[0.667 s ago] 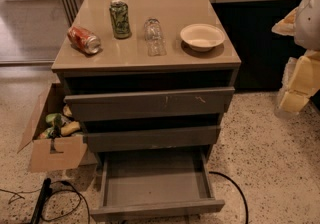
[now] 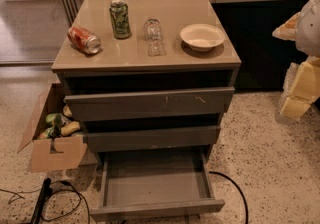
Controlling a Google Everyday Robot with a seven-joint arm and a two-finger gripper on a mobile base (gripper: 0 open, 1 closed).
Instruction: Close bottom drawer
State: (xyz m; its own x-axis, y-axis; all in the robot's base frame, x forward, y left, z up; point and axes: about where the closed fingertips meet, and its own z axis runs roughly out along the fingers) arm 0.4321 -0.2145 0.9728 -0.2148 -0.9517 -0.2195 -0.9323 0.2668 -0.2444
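I find the bottom drawer (image 2: 155, 182) pulled well out of the cabinet (image 2: 150, 8). Its shallow grey tray is exposed, and its flat front sits at the lower edge of the view. Both side rails run straight back under the mid-sized drawer front (image 2: 152, 138). Above that is the widest drawer front (image 2: 150, 103), which carries pale scratches.

The speckled floor (image 2: 272, 160) to the right of the drawer is open. A black cable (image 2: 236, 188) curves across it just beside the drawer's right front corner. To the left, a cardboard box (image 2: 50, 143) of packaged goods stands against the cabinet side, near the drawer's left rail. More dark cables (image 2: 45, 203) lie on the floor in front of the box.

On the cabinet top:
- a red can (image 2: 84, 39) lies on its side
- a green can (image 2: 120, 19) stands upright
- a clear bottle (image 2: 154, 37) sits beside the green can
- a white bowl (image 2: 202, 36) sits near the right edge

The gripper (image 2: 301, 90) hangs at the right margin, at about the height of the upper drawers. It is well apart from the bottom drawer and touches nothing. It is partly cut off by the frame, and it is spread wide.
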